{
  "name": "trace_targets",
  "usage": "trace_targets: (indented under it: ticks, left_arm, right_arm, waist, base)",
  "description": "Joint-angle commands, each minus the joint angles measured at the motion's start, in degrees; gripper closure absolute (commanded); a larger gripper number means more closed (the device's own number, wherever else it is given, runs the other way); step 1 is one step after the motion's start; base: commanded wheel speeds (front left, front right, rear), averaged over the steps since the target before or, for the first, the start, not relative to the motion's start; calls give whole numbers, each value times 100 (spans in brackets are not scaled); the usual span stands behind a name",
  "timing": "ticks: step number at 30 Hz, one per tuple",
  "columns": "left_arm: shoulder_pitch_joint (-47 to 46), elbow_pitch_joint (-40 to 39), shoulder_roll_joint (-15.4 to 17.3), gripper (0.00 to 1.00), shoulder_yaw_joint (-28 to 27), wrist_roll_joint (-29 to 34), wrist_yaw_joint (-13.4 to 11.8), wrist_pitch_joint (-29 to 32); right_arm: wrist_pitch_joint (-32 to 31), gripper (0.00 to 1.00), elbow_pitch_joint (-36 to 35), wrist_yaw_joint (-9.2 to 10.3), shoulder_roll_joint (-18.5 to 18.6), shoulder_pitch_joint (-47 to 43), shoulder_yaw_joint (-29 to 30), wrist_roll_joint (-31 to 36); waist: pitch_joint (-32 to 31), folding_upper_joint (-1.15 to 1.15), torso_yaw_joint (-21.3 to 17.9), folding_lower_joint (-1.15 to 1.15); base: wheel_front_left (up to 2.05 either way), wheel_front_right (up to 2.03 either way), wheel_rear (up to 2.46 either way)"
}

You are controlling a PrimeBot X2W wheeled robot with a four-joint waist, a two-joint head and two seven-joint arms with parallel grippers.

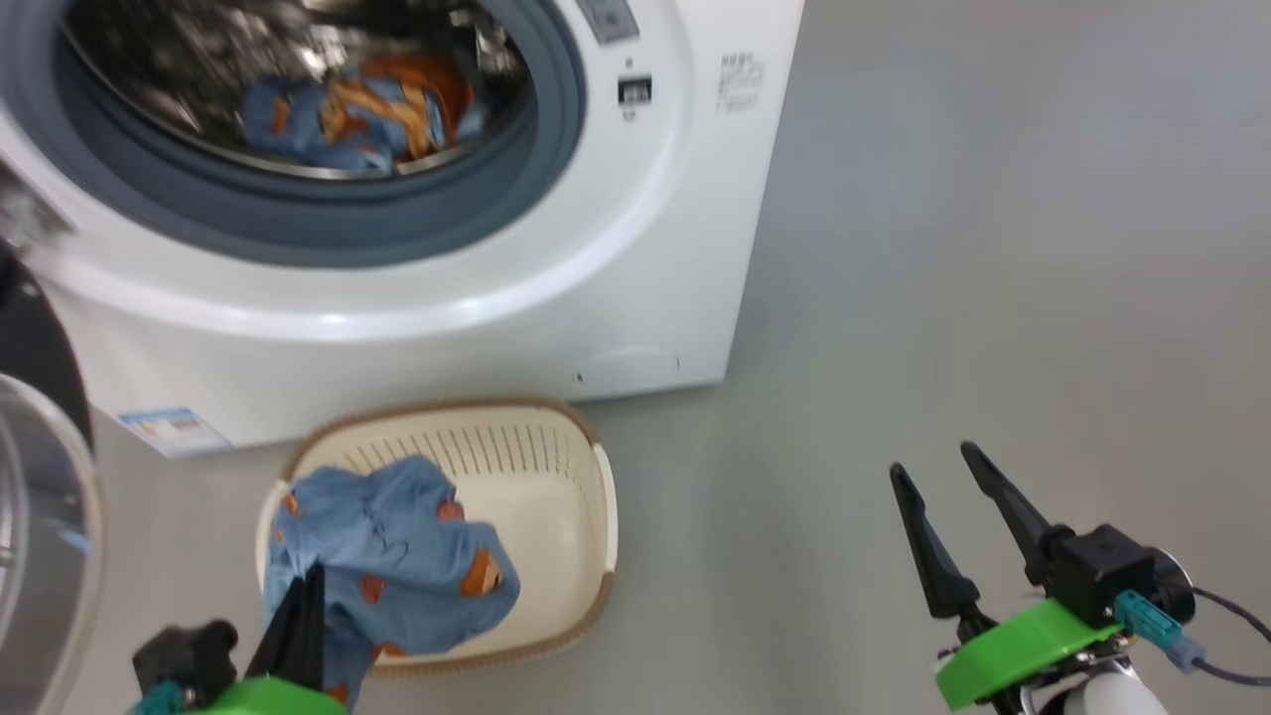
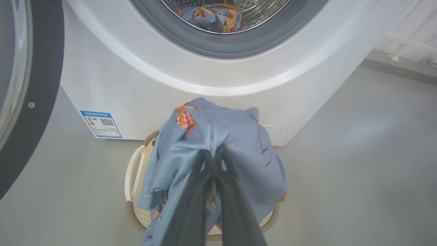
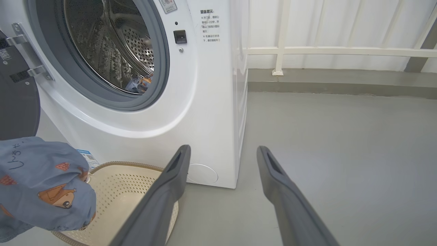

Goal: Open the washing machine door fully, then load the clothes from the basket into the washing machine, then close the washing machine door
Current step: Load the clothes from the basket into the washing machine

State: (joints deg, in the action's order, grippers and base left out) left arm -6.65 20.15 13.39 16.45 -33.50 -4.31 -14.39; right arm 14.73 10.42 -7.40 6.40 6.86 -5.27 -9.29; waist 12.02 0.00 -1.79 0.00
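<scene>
Door (image 2: 44, 75) wide; left hand (image 1: 306, 586) pinches clothes (image 1: 397, 536) over basket (image 1: 599, 477).

The washing machine (image 1: 635, 298) gapes open ahead, its drum free above a bundle of clothes (image 1: 357, 114) lying low. The door (image 1: 40, 497) juts out at my left, close beside my left gripper (image 1: 310, 576), whose pinched blue cloth (image 1: 397, 556) covers the left half of the basket (image 1: 556, 516), set on the floor (image 1: 993, 248) just before the machine. Open floor surrounds my spread right gripper (image 1: 933, 459).
</scene>
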Motion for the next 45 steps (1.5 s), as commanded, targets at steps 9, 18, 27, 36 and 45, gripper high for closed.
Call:
trace_targets:
  ticks: [9, 18, 27, 36, 45]
  left_arm:
    - [576, -725, -109, 100, -656, 609, -82, -61]
    - [552, -846, -91, 100, -836, 865, -112, -61]
    - [844, -1016, -161, 100, -934, 960, -164, -61]
    - [1028, -1266, -180, 100, -898, 987, -280, -26]
    - [1122, -1479, -136, 100, -866, 990, -355, 59]
  right_arm:
    - [27, 0, 32, -9, 260, -308, -280, -256]
    - [27, 0, 99, -9, 312, -237, -402, -375]
    - [27, 0, 165, -9, 336, -229, -285, -392]
    - [27, 0, 218, -9, 319, -212, -163, -395]
    - [27, 0, 272, -9, 287, -160, -122, -401]
  waist:
    - [-1202, 0, 90, 0]
    - [-1420, 0, 13, 0]
    - [-1566, 0, -24, 0]
    - [-1658, 0, 49, 0]
    - [-1707, 0, 111, 0]
  base:
    - [0, 0, 0]
    - [0, 0, 0]
    - [0, 0, 0]
    - [0, 0, 0]
    - [0, 0, 0]
